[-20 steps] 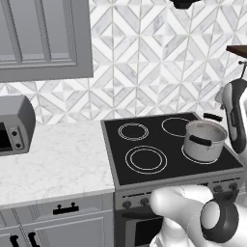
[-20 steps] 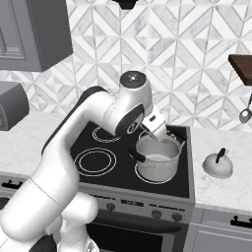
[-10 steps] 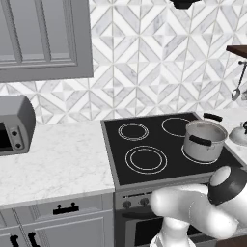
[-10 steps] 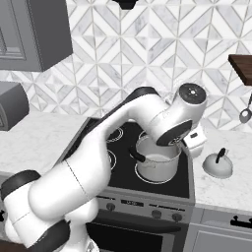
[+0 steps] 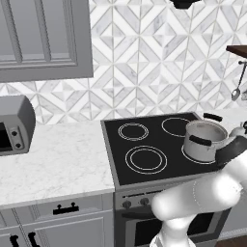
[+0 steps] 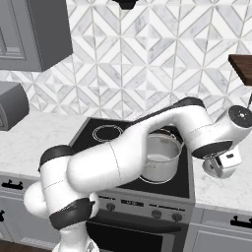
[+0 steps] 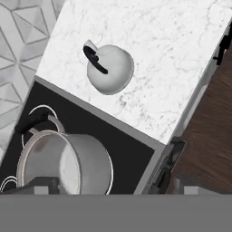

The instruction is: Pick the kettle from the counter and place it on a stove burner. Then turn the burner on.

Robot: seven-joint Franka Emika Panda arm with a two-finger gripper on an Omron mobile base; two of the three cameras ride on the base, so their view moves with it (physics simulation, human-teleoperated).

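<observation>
Arm has swung right across the stove (image 5: 144, 144) over the last second. A second ago the hand sat above the pot; now the wrist hangs past the cooktop's right edge, at the right of the right base view, over the counter (image 6: 231, 189). Base has not driven; scene framing matches the earlier pictures.

Meaning for the task: still the reach phase. Kettle not yet grasped, burner not yet on.

Kettle (image 7: 110, 68): sits on the marble counter (image 7: 149, 59) in the upper middle of the hand view, upright, black arched handle toward the upper left of that frame. Close to the stove edge that runs diagonally below it. In the right base view the hand housing largely covers it.

Pot (image 7: 63, 165): lower left of the hand view, on a ringed zone of the black glass. In the left base view the pot (image 5: 203, 141) occupies the right front zone; the large double-ring stove burner (image 5: 145, 159) at front left is free.

Pose: elbow arched high over the pot, forearm reaching right, wrist bent so the hand looks down on counter and kettle from above.

Gripper (image 6: 224, 165): the finger tips show far apart at the bottom edge of the hand view; open. Nothing appears held.

Next, by judgement: descend and centre on the handle.
</observation>
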